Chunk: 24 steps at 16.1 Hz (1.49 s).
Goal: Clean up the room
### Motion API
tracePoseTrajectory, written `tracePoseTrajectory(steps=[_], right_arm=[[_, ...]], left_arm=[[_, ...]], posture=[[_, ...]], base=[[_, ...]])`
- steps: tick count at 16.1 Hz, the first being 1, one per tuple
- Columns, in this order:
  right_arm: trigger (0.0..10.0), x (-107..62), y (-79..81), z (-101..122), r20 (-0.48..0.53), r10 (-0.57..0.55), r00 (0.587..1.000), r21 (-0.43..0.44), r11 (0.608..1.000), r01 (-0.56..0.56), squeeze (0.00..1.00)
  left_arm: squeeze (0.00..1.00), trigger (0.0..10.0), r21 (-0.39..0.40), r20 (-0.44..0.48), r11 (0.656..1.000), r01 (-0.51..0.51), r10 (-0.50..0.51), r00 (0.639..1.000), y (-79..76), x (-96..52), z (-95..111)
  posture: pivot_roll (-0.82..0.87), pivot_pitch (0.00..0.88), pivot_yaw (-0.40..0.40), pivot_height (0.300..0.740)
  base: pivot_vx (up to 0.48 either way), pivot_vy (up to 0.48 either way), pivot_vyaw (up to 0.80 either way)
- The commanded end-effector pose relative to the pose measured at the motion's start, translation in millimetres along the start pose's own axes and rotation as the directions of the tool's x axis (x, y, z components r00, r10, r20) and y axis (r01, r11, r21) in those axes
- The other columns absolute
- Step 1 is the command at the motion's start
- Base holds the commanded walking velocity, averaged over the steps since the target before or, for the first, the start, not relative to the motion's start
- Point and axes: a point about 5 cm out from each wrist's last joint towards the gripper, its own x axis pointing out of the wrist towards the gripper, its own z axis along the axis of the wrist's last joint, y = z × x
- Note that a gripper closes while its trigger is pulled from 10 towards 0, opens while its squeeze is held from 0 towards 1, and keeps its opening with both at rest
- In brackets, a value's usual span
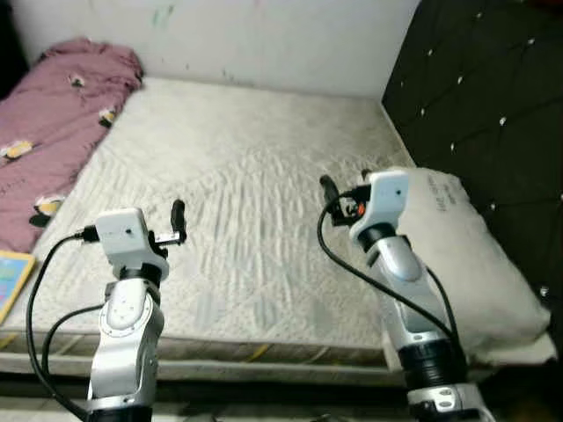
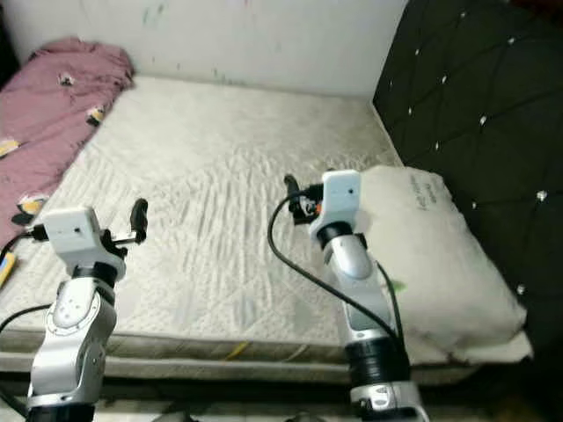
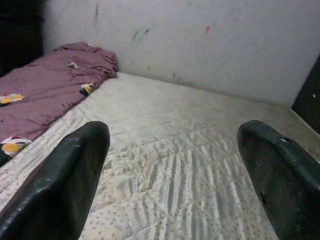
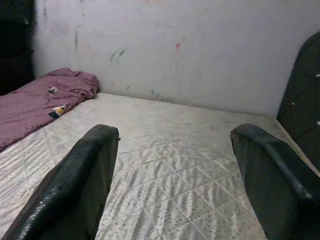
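Hovering open claws (image 3: 172,170) (image 4: 170,175) over quilted mattress (image 1: 255,176), soft pillow (image 1: 475,255).

Purple patterned blanket (image 1: 53,123) runs off the left edge; a light-blue flat object (image 1: 12,277) there is half cut off, too partial to identify.

Bedroom, bare mattress (image 1: 237,202), pillow (image 1: 471,255), tufted headboard (image 1: 493,105)

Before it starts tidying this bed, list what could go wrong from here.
1. The pillow overhangs the mattress corner beside the right gripper; a nudge could tip it off.
2. The blanket is bunched and large; the open left gripper may catch only a fold.
3. The book near the left edge could slide off if the blanket is dragged.
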Motion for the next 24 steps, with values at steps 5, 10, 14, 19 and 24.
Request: tracePoseTrajectory(steps=[5, 10, 14, 19, 24], right_arm=[[10.0, -1.4, -11.5, 0.2, -0.001, -0.035, 0.999, -0.013, 0.999, 0.035, 0.00], [10.0, -1.5, -11.6, -0.8, -0.005, -0.033, 0.999, -0.015, 0.999, 0.033, 0.00], [10.0, -1.1, -10.9, -1.9, -0.013, -0.033, 0.999, -0.019, 0.999, 0.033, 0.00], [10.0, -0.1, -11.4, -2.9, -0.022, -0.034, 0.999, -0.026, 0.999, 0.034, 0.00], [10.0, -1.6, -12.2, -5.5, -0.036, -0.037, 0.999, -0.034, 0.999, 0.036, 0.00]], left_arm=[[0.00, 10.0, -0.014, 0.010, 0.999, 0.043, -0.043, 0.999, -11.1, 1.6, 2.2], [0.00, 10.0, -0.012, 0.014, 0.999, 0.052, -0.052, 0.999, -12.5, 1.8, 2.6], [0.00, 10.0, -0.014, 0.016, 0.999, 0.048, -0.048, 0.999, -12.5, 2.2, 2.9], [0.00, 10.0, -0.014, 0.018, 0.999, 0.039, -0.039, 0.999, -12.1, 2.7, 3.7], [0.00, 10.0, -0.016, 0.017, 0.999, 0.042, -0.041, 0.999, -12.5, 3.1, 3.8]], posture=[[0.07, 0.000, -0.059, 0.740], [0.06, 0.000, -0.059, 0.740], [0.07, 0.000, -0.062, 0.740], [0.06, 0.000, -0.062, 0.740], [0.06, 0.000, -0.062, 0.740]], base=[[0.000, 0.480, 0.00], [0.000, 0.480, -0.35], [0.000, 0.480, -0.11], [0.000, 0.480, 0.00], [0.000, 0.480, 0.00]])
